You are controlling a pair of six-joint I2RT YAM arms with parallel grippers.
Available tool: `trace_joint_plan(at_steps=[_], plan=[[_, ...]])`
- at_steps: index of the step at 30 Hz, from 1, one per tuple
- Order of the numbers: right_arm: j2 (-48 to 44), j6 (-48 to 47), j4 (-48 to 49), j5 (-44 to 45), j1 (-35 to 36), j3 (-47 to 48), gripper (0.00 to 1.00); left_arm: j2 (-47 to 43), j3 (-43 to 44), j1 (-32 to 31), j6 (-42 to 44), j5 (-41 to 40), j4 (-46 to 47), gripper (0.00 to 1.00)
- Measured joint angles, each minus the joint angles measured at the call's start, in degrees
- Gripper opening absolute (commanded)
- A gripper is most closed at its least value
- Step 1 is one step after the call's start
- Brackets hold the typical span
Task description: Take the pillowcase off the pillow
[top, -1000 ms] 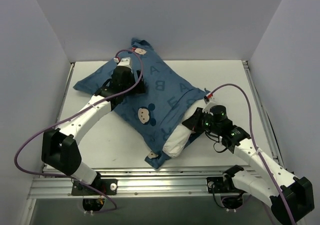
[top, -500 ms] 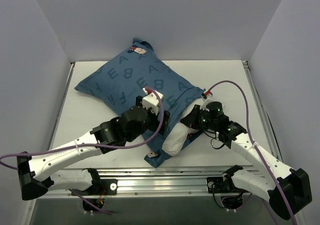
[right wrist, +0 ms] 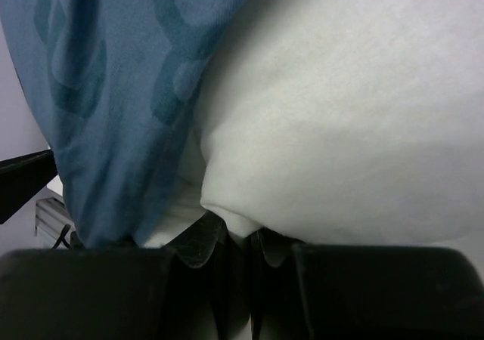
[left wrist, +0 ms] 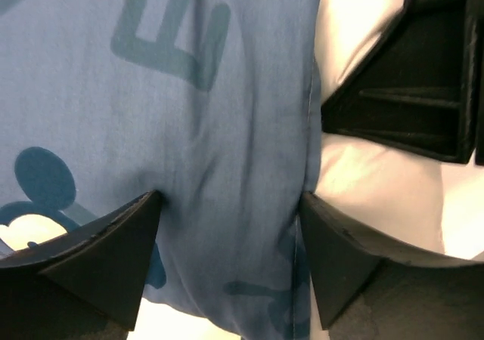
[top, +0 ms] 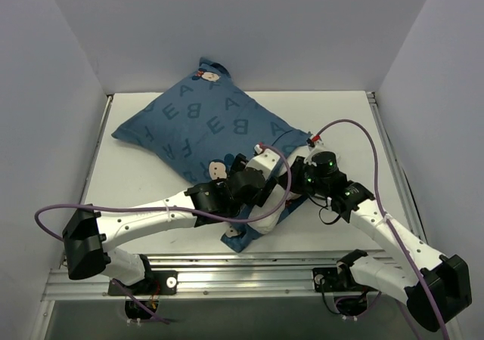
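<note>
Top external: we see the pillowcase [top: 189,125] lying on the table [top: 136,181]. Left wrist: the pillow [left wrist: 378,196] bulges from its mouth; our left gripper [left wrist: 231,204] straddles blue fabric, jaws apart. Right wrist: our right gripper [right wrist: 231,238] pinches a pillow fold.

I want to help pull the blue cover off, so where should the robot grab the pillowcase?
Grab the pillowcase at its open hem, right beside the bare white pillow, coming down from above. The cloth there looks loose and wrinkled, so it should pinch up easily. The left end effector is open over that spot, while the right end effector pinches a fold in the middle of the pillow's bare end.
</note>
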Motion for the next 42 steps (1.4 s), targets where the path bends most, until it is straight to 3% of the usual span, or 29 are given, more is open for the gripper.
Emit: trace_joint_plan(at_steps=[3,4,7,8,18,26,32,35,37,38,39,41,42], plan=[[-0.2,0.0,-0.4,0.5,0.0,0.1,0.0,0.2,0.5,0.0,0.2,-1.1,0.5,0.51],[-0.2,0.0,-0.6,0.6,0.0,0.2,0.0,0.2,0.5,0.0,0.2,-2.0,0.6,0.33],[-0.3,-0.1,-1.5,1.2,0.0,0.8,0.0,0.5,0.5,0.3,0.3,-3.9,0.4,0.05],[-0.4,-0.1,-1.9,1.4,0.0,1.0,0.0,0.5,0.5,0.6,0.2,-4.3,0.3,0.03],[-3.0,-0.3,-7.9,2.4,-2.2,5.1,0.0,-3.0,-2.2,9.9,-2.6,-6.4,-0.4,0.02],[-5.0,-1.6,-13.0,-4.6,-12.4,12.9,0.0,-4.6,-3.6,20.3,-17.6,-3.3,-4.8,0.02],[-3.8,-3.4,-16.3,-7.6,-13.4,13.1,0.0,-2.9,-5.6,20.2,-24.3,-0.5,-4.3,0.02],[-3.3,-4.0,-16.2,-8.1,-13.4,11.8,0.0,-2.9,-6.2,17.1,-24.6,-1.2,-4.0,0.02],[-3.2,-4.2,-16.3,-6.6,-11.8,10.8,0.17,-2.8,-6.2,14.3,-24.7,-1.2,-3.9,0.02],[-3.1,-4.0,-16.3,-5.5,-10.5,10.5,0.41,-2.7,-6.2,13.3,-24.8,-1.2,-3.8,0.02],[-2.9,-3.5,-16.5,-4.5,-9.0,10.4,0.55,-2.3,-6.2,12.3,-25.2,-0.9,-3.5,0.02],[-2.9,-3.0,-16.8,-2.8,-5.9,10.4,0.79,-1.4,-6.2,11.0,-25.8,-0.3,-2.9,0.02],[-2.9,-2.5,-17.1,-1.8,-4.8,10.4,0.85,-0.8,-6.2,10.6,-26.1,-0.1,-2.6,0.02]])
